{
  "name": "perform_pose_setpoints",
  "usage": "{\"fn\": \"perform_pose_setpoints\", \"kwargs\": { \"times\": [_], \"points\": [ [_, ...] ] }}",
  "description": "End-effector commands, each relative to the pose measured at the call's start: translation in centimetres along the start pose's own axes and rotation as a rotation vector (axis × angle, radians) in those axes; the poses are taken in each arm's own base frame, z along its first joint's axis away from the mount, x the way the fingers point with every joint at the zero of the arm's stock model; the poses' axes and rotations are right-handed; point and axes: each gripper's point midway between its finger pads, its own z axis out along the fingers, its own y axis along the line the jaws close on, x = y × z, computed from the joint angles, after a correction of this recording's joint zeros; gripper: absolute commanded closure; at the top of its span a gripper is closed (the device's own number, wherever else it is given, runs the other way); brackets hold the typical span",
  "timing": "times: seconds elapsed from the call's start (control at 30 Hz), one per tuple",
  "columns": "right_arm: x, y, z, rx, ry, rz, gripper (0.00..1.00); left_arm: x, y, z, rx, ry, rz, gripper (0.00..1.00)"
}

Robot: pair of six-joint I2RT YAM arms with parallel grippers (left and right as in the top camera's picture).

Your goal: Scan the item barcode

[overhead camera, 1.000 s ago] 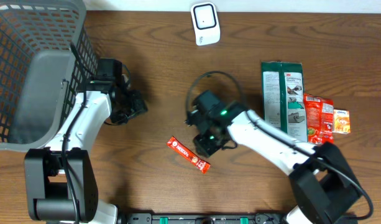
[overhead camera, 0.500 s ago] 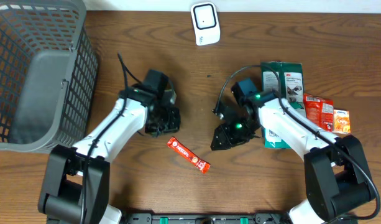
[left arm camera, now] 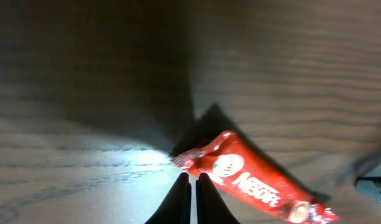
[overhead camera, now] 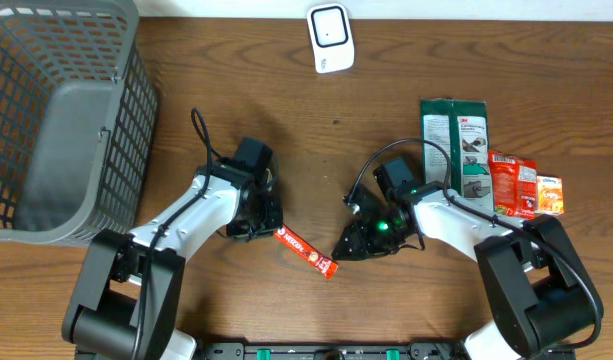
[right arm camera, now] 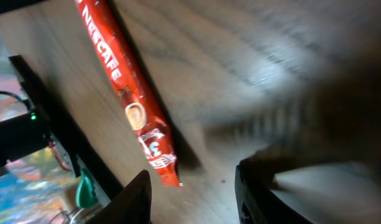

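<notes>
- The red Nescafé sachet (overhead camera: 305, 250) lies flat on the wooden table (overhead camera: 286, 120), between the two claws
- Left gripper (left arm camera: 190, 186): jaws pressed together, tips just beside the sachet's upper-left end
- Right gripper (right arm camera: 190, 193): jaws apart and empty, near its lower-right end

The overhead view looks straight down on the whole desk (overhead camera: 286, 120), while both wrist views sit low and close, sharing the red coffee stick (left arm camera: 252, 180) between them.
</notes>
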Motion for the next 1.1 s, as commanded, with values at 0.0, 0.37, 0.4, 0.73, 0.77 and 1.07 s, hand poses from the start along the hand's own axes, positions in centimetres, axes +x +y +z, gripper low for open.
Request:
{"fn": "perform_pose_setpoints", "kwargs": {
  "times": [0.0,0.37,0.4,0.73,0.77,1.07],
  "points": [
    [0.9,1.1,0.5,-0.033,0.026,0.017,0.60,0.7,0.6,0.6,-0.018,0.014,-0.015,0.92],
    [1.9,2.3,1.6,-0.028,0.069,0.006,0.69,0.7,0.7,1.4,0.001,-0.002,-0.013,0.91],
    [1.9,2.4,1.7,-0.029,0.069,0.005,0.69,0.8,0.4,1.6,0.022,0.002,-0.011,0.90],
    [1.7,2.8,2.7,0.007,0.058,-0.041,0.69,0.7,-0.6,1.7,0.085,-0.001,-0.004,0.89],
    [1.8,2.7,2.8,0.017,0.059,-0.038,0.69,0.7,-0.6,1.7,0.085,-0.001,-0.004,0.89],
    [2.2,2.7,3.3,0.053,0.068,-0.040,0.77,0.6,-0.6,1.7,0.084,-0.002,-0.003,0.89]
  ]
}}
